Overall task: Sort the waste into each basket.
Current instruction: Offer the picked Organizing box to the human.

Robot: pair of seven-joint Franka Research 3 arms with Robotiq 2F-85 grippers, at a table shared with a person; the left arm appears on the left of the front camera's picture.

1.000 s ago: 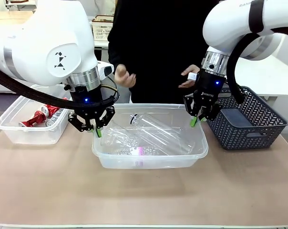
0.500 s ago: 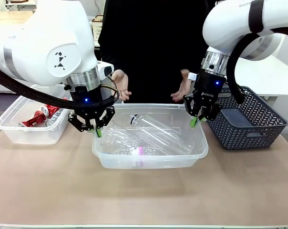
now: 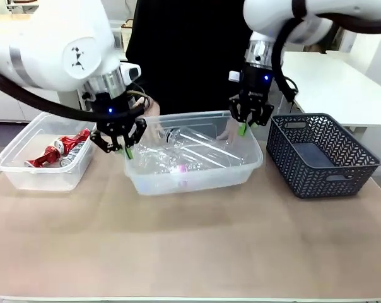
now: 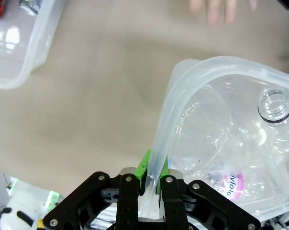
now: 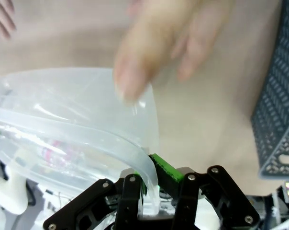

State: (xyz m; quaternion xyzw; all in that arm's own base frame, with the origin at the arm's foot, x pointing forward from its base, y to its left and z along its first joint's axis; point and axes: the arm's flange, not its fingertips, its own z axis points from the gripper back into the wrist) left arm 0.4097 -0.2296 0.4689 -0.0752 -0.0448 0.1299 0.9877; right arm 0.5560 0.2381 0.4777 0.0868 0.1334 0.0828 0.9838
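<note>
A clear plastic basket (image 3: 197, 178) hangs above the table's middle, held between both arms, with see-through bottles (image 3: 185, 149) lying inside. My left gripper (image 3: 126, 150) is shut on its left rim. In the left wrist view that gripper (image 4: 153, 172) pinches the rim (image 4: 183, 81), and a bottle neck (image 4: 275, 104) shows inside. My right gripper (image 3: 243, 128) is shut on the right rim, seen up close by the right wrist camera (image 5: 147, 179). A second clear basket (image 3: 26, 173) at the left holds red-and-silver cans (image 3: 58, 150).
A dark grey-blue basket (image 3: 323, 158) with cut-out walls stands at the right. The person stands at the far side, and a hand (image 5: 173, 43) reaches close to the held basket's far corner. The near half of the table is bare brown surface.
Both arms have raised the middle basket and carried it away from me toward the person. The person's hands have come down to its far side.
</note>
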